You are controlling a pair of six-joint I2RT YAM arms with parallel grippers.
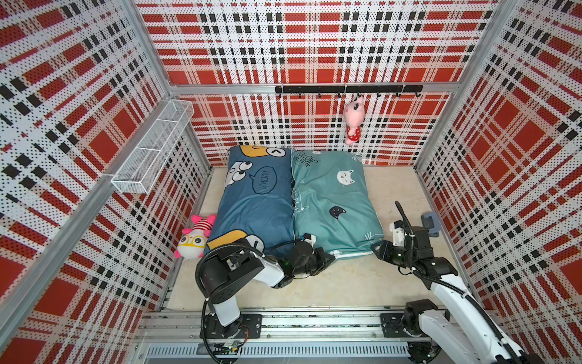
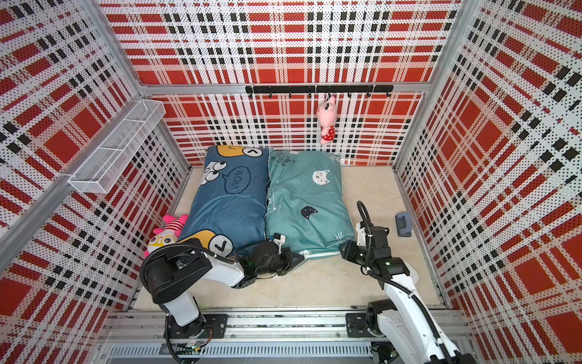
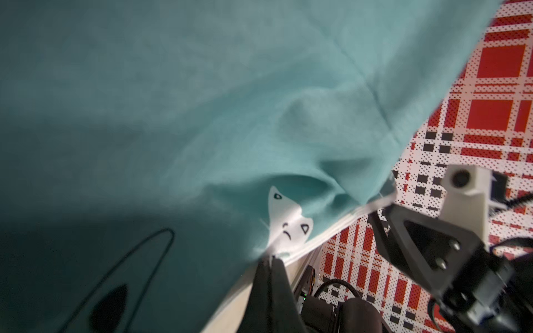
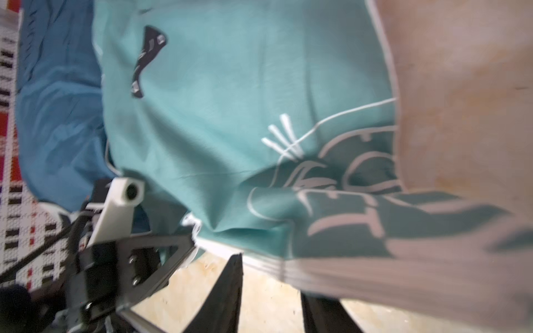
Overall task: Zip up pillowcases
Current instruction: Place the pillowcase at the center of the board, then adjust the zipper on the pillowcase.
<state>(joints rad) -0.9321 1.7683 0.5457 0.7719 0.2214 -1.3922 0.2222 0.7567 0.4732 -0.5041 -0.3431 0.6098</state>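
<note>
Dark blue rectangular fabric pillowcase with yellow cartoon faces point(image 1: 255, 201) and teal fabric pillowcase with cat faces point(image 1: 333, 201) lie flat side by side, touching, on the beige bench point(image 1: 346, 283); teal sits at 3 o'clock of blue. Left tool point(image 3: 271, 261) is pressed together, pinching the teal case's white-piped edge near its 7 o'clock corner. Right tool point(image 4: 271, 275) is spread, holding nothing, just off the teal case's 5 o'clock corner. Fabric there is blurred in the right wrist view.

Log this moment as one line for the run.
left jaws: shut on teal pillowcase edge | right jaws: open near its corner | blue pillowcase: alongside
</note>
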